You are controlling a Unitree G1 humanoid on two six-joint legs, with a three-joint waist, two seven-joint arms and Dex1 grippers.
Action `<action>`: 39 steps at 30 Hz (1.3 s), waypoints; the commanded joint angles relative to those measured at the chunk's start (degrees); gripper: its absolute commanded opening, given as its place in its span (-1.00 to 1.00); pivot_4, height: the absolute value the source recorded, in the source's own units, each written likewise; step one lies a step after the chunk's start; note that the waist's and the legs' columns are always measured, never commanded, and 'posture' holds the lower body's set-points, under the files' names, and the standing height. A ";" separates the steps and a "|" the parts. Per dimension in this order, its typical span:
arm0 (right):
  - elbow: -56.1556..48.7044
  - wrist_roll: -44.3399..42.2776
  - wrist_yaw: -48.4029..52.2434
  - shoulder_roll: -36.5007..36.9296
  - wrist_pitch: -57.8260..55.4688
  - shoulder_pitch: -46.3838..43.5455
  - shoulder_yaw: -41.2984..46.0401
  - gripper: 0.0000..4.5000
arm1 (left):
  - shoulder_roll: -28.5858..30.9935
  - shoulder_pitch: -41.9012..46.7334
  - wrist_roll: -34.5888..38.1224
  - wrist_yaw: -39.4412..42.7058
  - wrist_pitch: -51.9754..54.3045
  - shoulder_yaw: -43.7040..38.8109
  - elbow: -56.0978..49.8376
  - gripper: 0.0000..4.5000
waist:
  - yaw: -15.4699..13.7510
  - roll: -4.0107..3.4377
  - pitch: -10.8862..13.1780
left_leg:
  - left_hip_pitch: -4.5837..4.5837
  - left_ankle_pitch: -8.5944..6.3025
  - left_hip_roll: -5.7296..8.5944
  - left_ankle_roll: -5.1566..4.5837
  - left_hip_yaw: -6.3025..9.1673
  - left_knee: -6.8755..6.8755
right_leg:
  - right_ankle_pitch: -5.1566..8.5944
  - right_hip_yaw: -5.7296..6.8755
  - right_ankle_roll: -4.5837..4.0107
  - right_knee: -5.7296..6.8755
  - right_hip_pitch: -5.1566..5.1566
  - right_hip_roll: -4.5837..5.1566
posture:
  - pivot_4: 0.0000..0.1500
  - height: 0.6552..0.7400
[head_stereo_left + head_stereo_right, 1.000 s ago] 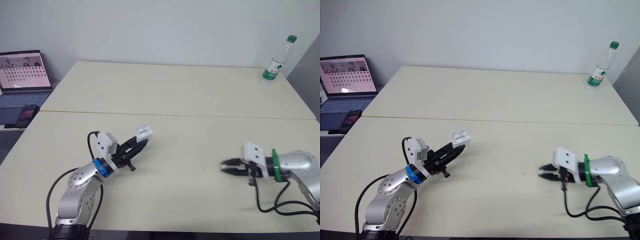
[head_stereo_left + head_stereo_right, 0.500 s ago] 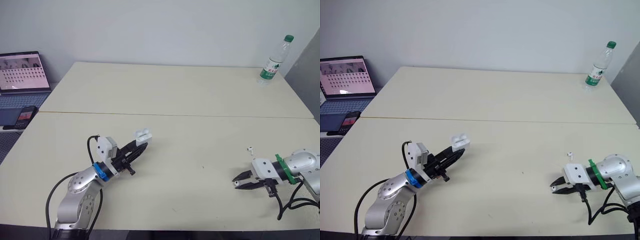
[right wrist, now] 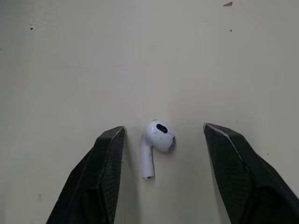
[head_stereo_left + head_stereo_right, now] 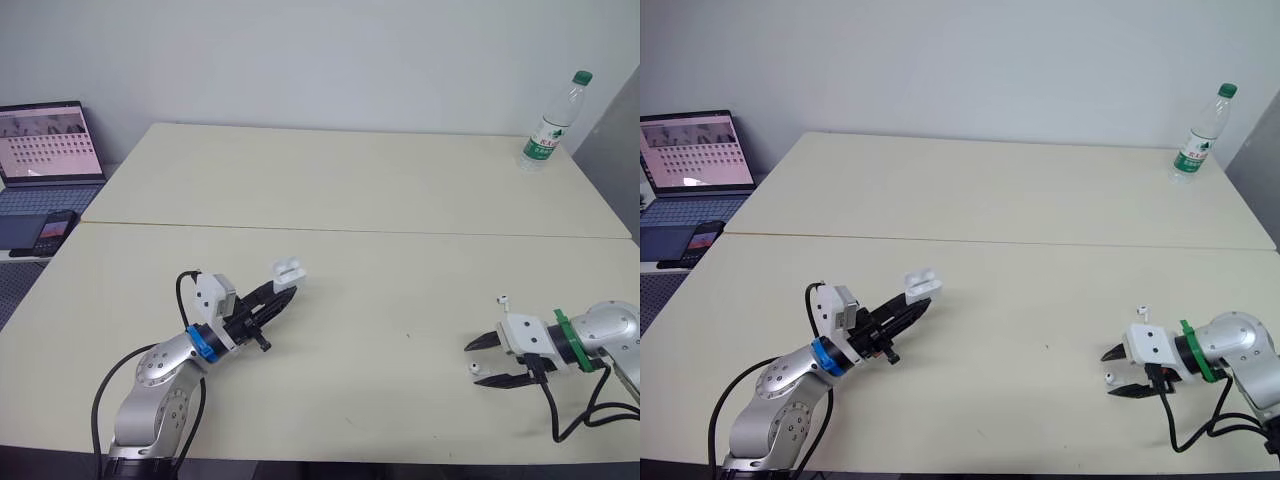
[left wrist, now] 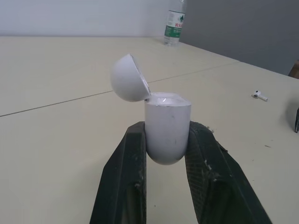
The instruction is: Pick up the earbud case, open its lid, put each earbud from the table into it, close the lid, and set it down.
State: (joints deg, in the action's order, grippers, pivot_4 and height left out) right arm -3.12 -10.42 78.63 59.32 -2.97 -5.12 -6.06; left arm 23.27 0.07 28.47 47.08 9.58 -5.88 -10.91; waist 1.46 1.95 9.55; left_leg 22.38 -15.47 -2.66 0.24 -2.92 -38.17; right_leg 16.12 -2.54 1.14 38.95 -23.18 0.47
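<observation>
From the head cameras, the left pincer point(image 4: 281, 290) was clamped on the earbud case point(image 4: 289, 267), holding it just above the left half of the desk point(image 4: 380, 190), the same as a second before. The change was on the right. A second earlier the right pincer point(image 4: 473, 363) had sat farther toward the middle of the desk with its fingers nearly together. Half a second earlier it was farther right, close to where it sat at this moment, and only slightly parted. By now its fingers had spread wide, low over the desk, with one earbud point(image 4: 475, 368) lying between the tips. A second earbud point(image 4: 502, 298) lay near it, a little farther back on the desk. A water bottle point(image 4: 548, 128) stood at the far right corner and a laptop point(image 4: 45, 140) sat off the desk's left edge.

In the left wrist view, the two black fingers point(image 5: 126, 177) pressed against both sides of the case body, which stood upright with its lid point(image 5: 128, 78) swung open to one side. The second earbud showed small on the desk well beyond it.

In the right wrist view, the fingers point(image 3: 100, 172) stood well apart on either side of the earbud. It lay flat on the desk, closer to one finger, and neither finger touched it.
</observation>
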 commanded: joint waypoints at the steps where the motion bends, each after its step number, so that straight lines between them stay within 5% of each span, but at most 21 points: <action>1: -10.49 -2.74 -4.31 3.12 -14.95 2.71 4.26 0.28 | 0.59 1.06 0.55 0.80 -0.55 -0.10 -1.32 -0.66 | 0.01 -0.01 0.00 | 0.00 0.00 0.01 0.00 0.00 0.00 | 0.00 0.00 0.00 0.01 0.00 0.02 | 1.00 0.91; 8: -26.57 -5.99 -16.98 2.83 -46.99 2.55 5.38 0.28 | 0.41 2.04 0.43 1.57 -0.49 0.62 -0.31 -0.66 | 0.11 0.01 0.00 | -0.02 0.01 -0.01 0.01 -0.03 -0.03 | 0.01 -0.01 0.01 0.01 0.00 0.01 | 1.00 0.91; 13: -30.77 -7.04 -22.63 1.72 -57.24 0.81 3.54 0.28 | 0.48 2.55 0.43 2.08 -0.48 1.05 0.22 -0.66 | 0.10 0.01 0.01 | 0.03 0.01 0.02 0.01 -0.04 -0.03 | 0.01 -0.01 0.03 -0.04 -0.02 0.01 | 1.00 0.91; 39: -36.00 -8.87 -28.37 6.61 -64.31 -2.20 -3.75 0.28 | 0.46 1.65 -0.23 2.30 -0.77 1.13 -0.06 -0.66 | 0.12 0.07 0.01 | 0.11 0.01 0.02 0.00 0.02 -0.04 | 0.05 0.03 0.08 -0.07 -0.06 -0.05 | 1.00 0.91</action>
State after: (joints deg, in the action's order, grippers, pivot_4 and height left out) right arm -37.97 -19.46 50.75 64.71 -66.87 -7.18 -9.40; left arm 23.45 1.61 28.06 49.30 9.60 -4.71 -9.13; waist 1.58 2.02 9.55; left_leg 22.49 -15.47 -2.64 0.24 -2.90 -38.21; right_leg 16.16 -2.51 1.22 38.88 -23.24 0.42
